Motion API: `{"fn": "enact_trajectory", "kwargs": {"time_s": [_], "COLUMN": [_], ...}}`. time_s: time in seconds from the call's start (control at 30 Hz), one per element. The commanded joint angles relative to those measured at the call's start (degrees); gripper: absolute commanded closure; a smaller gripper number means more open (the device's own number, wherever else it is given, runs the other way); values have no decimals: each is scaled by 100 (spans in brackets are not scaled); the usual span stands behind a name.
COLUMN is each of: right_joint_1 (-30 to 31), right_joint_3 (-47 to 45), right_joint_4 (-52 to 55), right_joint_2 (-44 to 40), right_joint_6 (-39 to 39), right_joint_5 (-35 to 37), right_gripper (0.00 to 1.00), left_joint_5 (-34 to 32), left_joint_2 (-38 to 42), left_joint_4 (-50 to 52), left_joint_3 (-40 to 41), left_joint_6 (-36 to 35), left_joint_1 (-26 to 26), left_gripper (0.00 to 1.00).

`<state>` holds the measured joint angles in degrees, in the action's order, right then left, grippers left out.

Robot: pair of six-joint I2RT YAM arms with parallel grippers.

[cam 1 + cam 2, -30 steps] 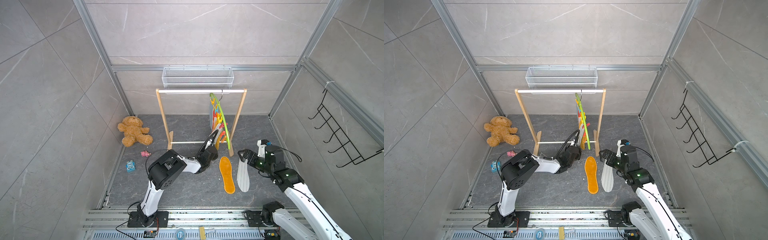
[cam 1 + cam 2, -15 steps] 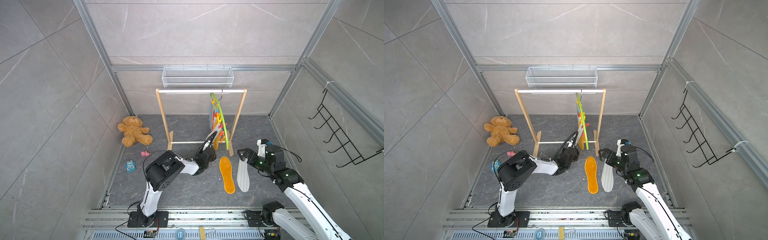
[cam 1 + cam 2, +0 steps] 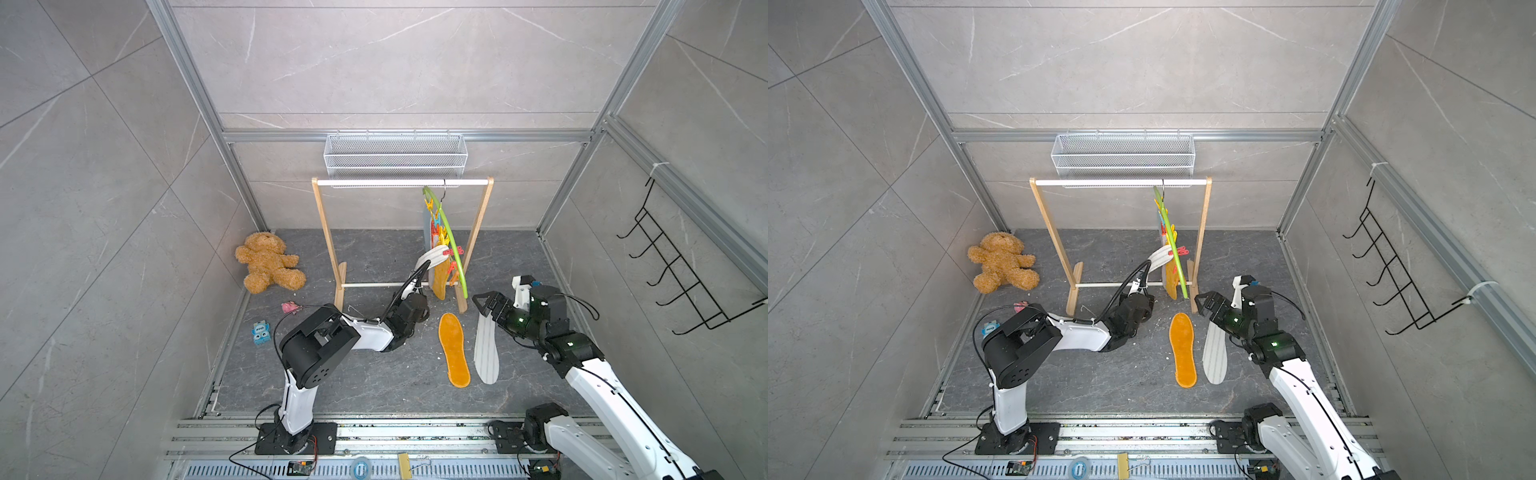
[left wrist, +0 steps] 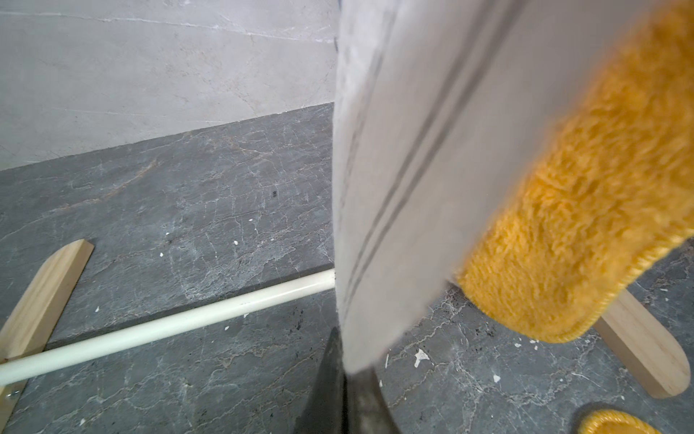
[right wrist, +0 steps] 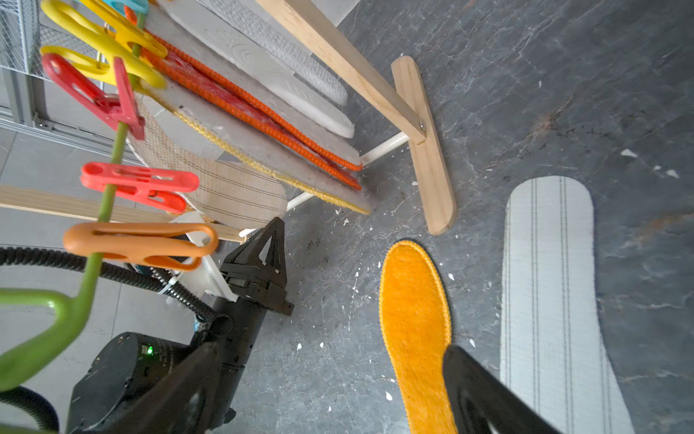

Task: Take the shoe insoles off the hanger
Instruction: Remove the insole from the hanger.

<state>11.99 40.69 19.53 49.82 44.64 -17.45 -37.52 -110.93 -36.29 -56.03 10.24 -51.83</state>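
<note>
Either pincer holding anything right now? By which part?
Left pincer is shut on the hanging striped insole, at its lower tip. Right pincer is open, holding nothing.

Teddy bear (image 3: 268, 268) on floor, wooden rail frame (image 3: 326, 232), mesh basket (image 3: 395, 156), black hook rack (image 3: 721, 318)

Green hanger (image 3: 451, 245) hangs, clips (image 5: 139, 182) holding several insoles (image 5: 259, 127). My left tool (image 4: 347, 370) pinches clipped striped insole (image 3: 432, 257), tilted sideways. Orange insole (image 3: 454, 351), striped twin (image 3: 486, 353) flat on floor (image 3: 365, 374).
</note>
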Motion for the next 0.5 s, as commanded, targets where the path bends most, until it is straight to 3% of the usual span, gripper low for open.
{"fn": "enact_trajectory", "kwargs": {"time_s": [0.0, 0.37, 0.47], "right_joint_1": [-72, -608, -726], "right_joint_3": [313, 960, 1076], "right_joint_4": [-311, -538, -900], "right_joint_2": [79, 511, 764], "right_joint_6": [281, 428, 621], "right_joint_5": [-276, -856, -1215], "right_gripper": [7, 12, 18], "left_joint_5": [-245, -36, 85], "left_joint_2": [388, 805, 907], "left_joint_4": [-278, 9, 144], "left_joint_3": [56, 110, 101], "left_joint_6": [-128, -245, -248], "left_joint_1": [-10, -10, -11], "left_gripper": [100, 100, 100]}}
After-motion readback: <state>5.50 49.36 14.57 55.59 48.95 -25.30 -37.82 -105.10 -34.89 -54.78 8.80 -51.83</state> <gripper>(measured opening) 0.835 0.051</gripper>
